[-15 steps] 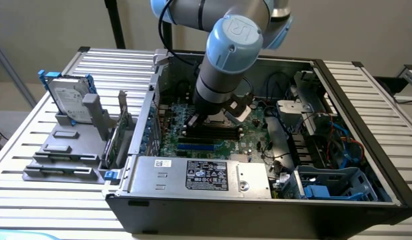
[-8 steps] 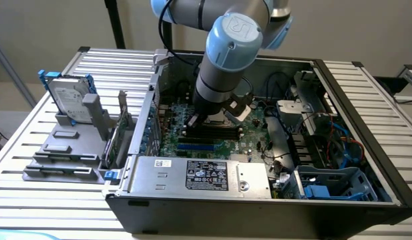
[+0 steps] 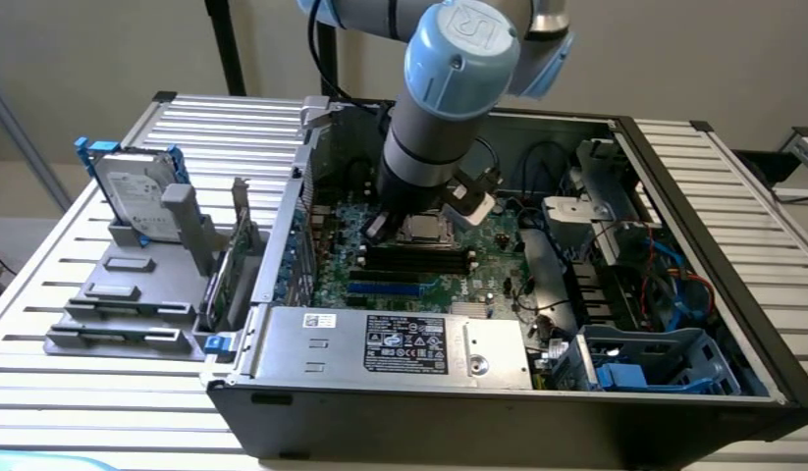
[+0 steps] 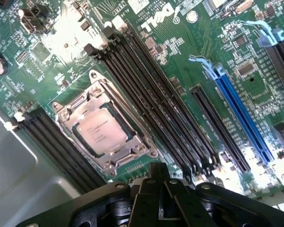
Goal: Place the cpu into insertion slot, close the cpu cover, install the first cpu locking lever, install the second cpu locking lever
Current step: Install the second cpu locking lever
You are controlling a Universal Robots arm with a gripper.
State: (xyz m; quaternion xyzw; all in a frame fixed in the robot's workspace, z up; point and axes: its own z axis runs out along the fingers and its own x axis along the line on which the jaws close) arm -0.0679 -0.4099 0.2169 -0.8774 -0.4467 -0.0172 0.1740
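In the wrist view the cpu (image 4: 98, 132) lies flat in the insertion slot (image 4: 97, 78), its silvery top facing up. The cpu cover (image 4: 128, 138), a thin metal frame, lies down around the chip. My gripper (image 4: 159, 176) hangs above the board beside the socket, shut with nothing between its black fingers. In the exterior view the arm reaches down into the open computer case, and the gripper (image 3: 404, 222) sits just over the socket (image 3: 430, 232), partly hiding it. I cannot make out how the locking levers stand.
Long black memory slots (image 4: 151, 94) flank the socket on both sides. A blue expansion slot (image 4: 241, 113) lies further off. The grey power supply (image 3: 391, 343) fills the case front, a blue drive cage (image 3: 653, 358) stands on the exterior view's right, and a hard drive (image 3: 135, 191) on its left.
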